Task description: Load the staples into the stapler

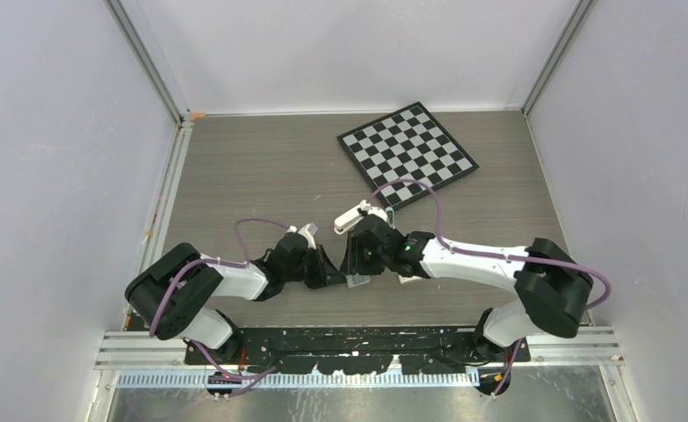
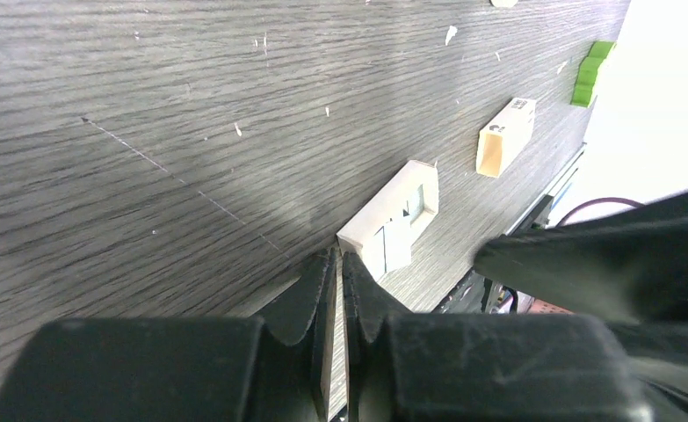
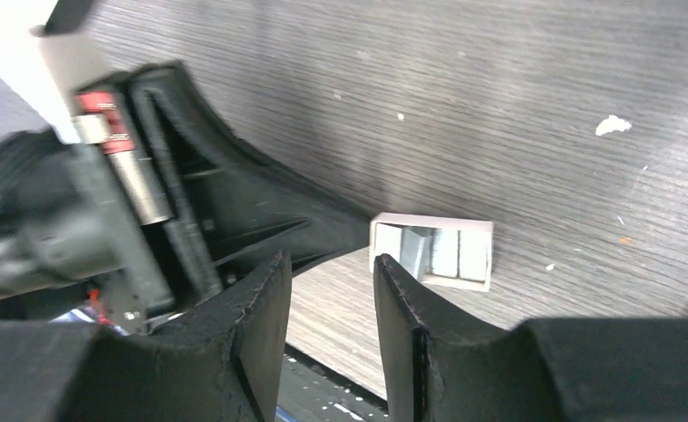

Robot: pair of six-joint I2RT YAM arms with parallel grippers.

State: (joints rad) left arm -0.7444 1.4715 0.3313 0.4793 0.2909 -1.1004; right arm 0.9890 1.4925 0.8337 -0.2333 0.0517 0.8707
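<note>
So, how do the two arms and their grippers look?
The left arm and right arm have white links and bulky black joints. A thin purple cable loops along each. The left gripper and right gripper have black, wedge-shaped fingers. Small green lights glow near the right wrist.

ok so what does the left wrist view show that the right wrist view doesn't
Only left wrist: an open-ended white box and a green piece farther off. Only right wrist: the right gripper has its jaws apart with nothing between them. Both: the shut left gripper close to the small white tray of silvery staples on the table.
</note>
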